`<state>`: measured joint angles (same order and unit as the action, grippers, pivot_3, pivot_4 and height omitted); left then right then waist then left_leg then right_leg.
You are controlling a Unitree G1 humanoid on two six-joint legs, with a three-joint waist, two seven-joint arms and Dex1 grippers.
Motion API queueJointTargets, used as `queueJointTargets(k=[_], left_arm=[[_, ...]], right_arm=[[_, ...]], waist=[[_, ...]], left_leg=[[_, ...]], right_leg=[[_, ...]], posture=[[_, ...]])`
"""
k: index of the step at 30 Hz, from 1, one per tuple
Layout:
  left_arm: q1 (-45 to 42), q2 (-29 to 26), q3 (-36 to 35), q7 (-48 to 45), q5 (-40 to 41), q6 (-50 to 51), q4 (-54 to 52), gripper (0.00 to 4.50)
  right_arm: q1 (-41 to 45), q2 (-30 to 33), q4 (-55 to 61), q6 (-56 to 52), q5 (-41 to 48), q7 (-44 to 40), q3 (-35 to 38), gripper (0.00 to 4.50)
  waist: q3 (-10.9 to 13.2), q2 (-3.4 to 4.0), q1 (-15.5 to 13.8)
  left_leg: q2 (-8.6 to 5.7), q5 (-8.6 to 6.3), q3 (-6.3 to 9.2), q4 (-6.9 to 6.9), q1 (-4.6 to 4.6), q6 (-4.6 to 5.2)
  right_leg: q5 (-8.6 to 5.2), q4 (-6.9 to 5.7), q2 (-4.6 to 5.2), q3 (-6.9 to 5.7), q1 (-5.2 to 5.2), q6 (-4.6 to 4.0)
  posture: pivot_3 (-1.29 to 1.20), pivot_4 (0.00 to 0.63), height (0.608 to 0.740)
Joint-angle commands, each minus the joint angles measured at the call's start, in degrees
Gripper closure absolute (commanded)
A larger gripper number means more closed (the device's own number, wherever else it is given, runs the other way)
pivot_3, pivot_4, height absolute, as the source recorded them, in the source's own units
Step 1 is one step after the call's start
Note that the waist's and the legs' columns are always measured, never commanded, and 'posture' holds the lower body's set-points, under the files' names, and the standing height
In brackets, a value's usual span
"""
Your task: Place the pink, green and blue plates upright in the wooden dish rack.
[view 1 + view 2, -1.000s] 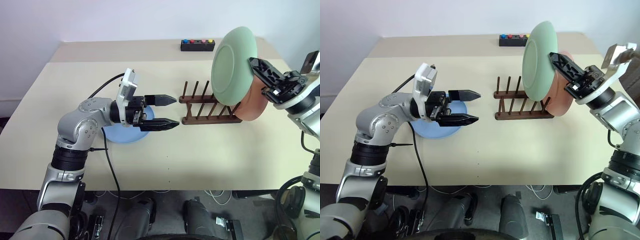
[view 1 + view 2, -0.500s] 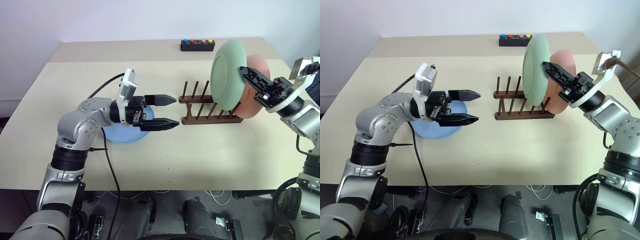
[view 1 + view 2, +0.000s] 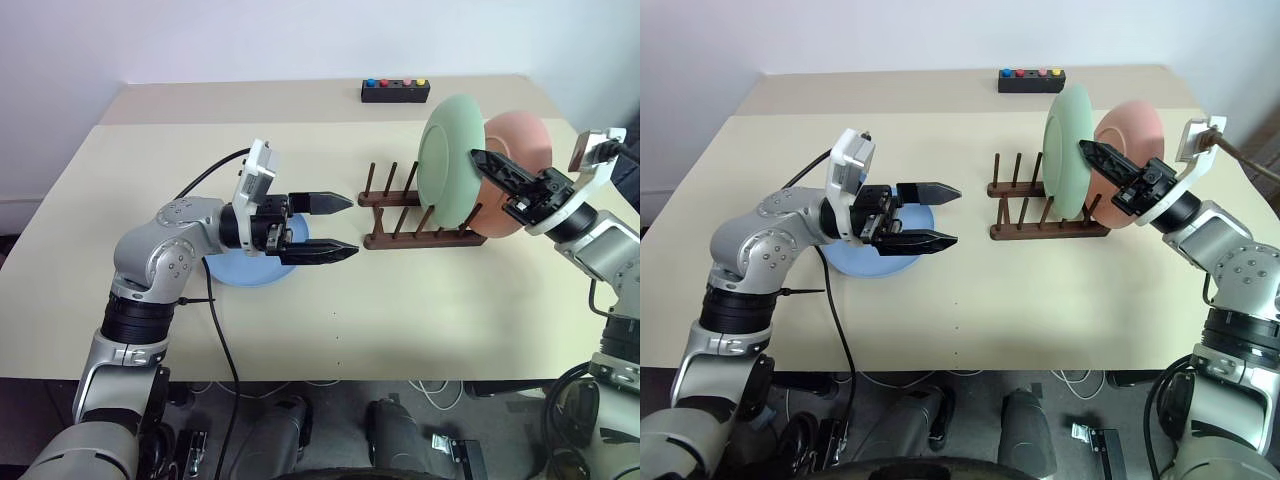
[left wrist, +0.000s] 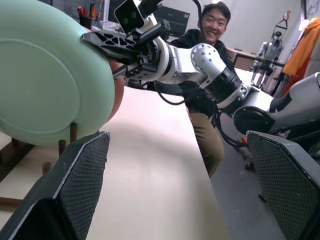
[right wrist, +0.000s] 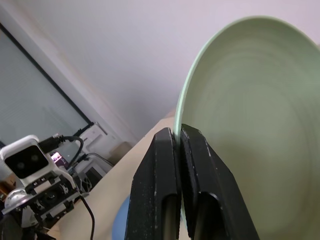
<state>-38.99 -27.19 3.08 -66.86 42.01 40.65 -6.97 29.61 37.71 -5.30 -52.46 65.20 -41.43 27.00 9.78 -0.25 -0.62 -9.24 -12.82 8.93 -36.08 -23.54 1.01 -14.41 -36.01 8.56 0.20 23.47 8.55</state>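
The green plate stands on edge over the wooden dish rack, its lower rim down among the pegs, with the right gripper clamped on its rim. Just behind it the pink plate stands upright at the rack's right end. The blue plate lies flat on the beige table, beneath the left gripper, which hangs level with fingers spread apart, pointing toward the rack.
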Motion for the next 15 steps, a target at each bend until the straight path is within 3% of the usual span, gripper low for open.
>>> queueJointTargets(k=[1,3,5,8,13,15], left_arm=[[-0.39,-0.70,-1.45,-0.01,1.19,-0.21,-1.86,0.00],[-0.45,-0.73,-1.39,-0.10,1.14,-0.21,-1.76,0.00],[-0.54,-0.70,-1.41,-0.11,1.19,-0.15,-1.67,0.00],[-0.56,-0.66,-1.37,-0.14,1.20,-0.15,-1.65,0.00],[-0.81,-0.51,-1.27,-0.21,1.06,-0.27,-1.29,0.00],[-0.91,-0.44,-1.26,-0.22,1.05,-0.28,-1.15,0.00]], right_arm=[[-0.23,-0.13,1.68,0.58,-0.11,-1.51,0.12,4.41],[-0.43,0.04,1.73,-0.55,1.00,-2.59,0.34,4.41],[-0.83,0.37,2.16,-0.48,0.51,-3.50,0.06,3.82],[-1.16,0.48,2.54,-0.35,-0.06,-4.06,-0.04,2.56],[-1.01,0.82,3.41,1.58,-2.32,-3.89,-0.09,0.05],[-0.73,1.15,3.55,2.32,-3.02,-4.25,-0.10,0.05]], waist=[[0.00,0.00,0.00],[0.00,0.00,0.01],[0.00,0.00,0.01],[0.00,0.00,0.02],[0.00,0.00,0.01],[0.00,0.00,-0.02]], left_leg=[[0.00,0.00,0.00,0.00,0.00,0.00],[0.00,0.00,0.00,0.00,0.00,0.00],[0.00,0.00,0.00,0.00,0.00,0.00],[0.00,0.00,0.00,0.00,0.00,0.00],[0.00,0.00,0.00,0.00,0.00,0.00],[0.00,0.00,0.00,-0.01,0.00,0.00]], right_leg=[[0.00,0.00,0.00,0.00,0.00,0.00],[0.00,0.00,0.00,0.00,0.00,0.00],[0.00,0.00,0.00,0.00,0.00,0.00],[0.00,0.00,0.00,0.00,0.00,0.00],[0.00,0.00,0.00,0.00,0.00,0.00],[0.00,0.00,0.00,0.00,0.00,0.00]], posture=[[0.00,0.150,0.740],[0.00,0.150,0.740],[0.00,0.150,0.740],[0.00,0.150,0.740],[0.00,0.150,0.740],[0.00,0.150,0.740]])
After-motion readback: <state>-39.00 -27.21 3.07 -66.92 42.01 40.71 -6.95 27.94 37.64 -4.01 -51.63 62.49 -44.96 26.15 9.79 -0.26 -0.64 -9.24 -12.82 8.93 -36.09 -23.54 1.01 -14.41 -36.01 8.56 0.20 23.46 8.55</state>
